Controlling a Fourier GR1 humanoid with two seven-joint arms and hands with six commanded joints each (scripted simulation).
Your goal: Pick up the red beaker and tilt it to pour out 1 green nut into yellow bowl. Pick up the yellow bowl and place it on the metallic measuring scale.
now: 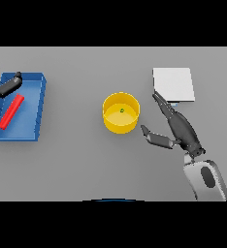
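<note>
As seen from the head view, the yellow bowl stands upright near the middle of the grey desk, with one green nut lying on its floor. The pour therefore looks complete, and the step in hand is judged to be taking up the bowl. The right hand lies just right of the bowl with fingers straight and thumb spread toward it; it holds nothing and does not touch the wall. The metallic measuring scale, a pale square plate, sits behind the right hand, near the bowl. At the far left, the red beaker lies on its side inside a blue tray. The left hand hangs over the tray's far corner, fingers relaxed and empty.

Handling: the bowl appears rigid, light and smooth-walled, so likely slippery. Grip across the rim or round the wall, keeping it level so the nut stays inside.
</note>
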